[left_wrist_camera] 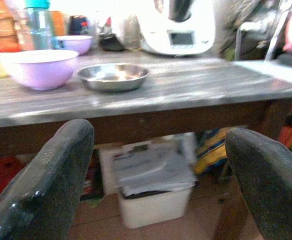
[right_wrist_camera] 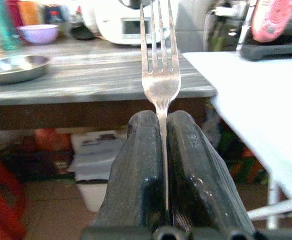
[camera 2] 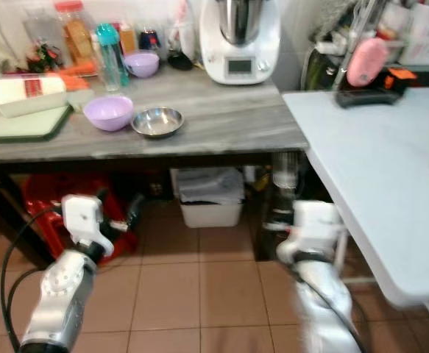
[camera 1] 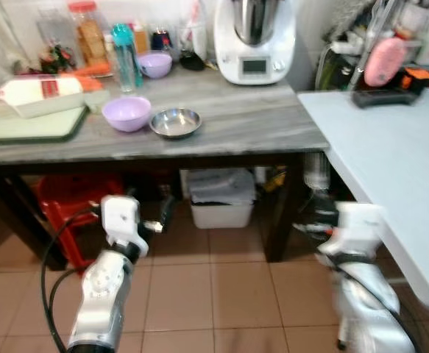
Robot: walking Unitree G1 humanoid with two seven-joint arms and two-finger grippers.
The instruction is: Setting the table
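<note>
the right gripper (right_wrist_camera: 161,150) squeezes a fork (right_wrist_camera: 160,75), prongs up at 12 o'clock. the left gripper (left_wrist_camera: 156,165) is wide apart, facing the grey table (camera 1: 258,118) with a metal bowl (camera 1: 175,122).

The fork (right_wrist_camera: 160,75) has its handle buried between the right gripper's (right_wrist_camera: 162,131) fingers, and its tines are cut off at twelve o'clock. In the head views, motion blur smears the right arm (camera 1: 365,294).
</note>
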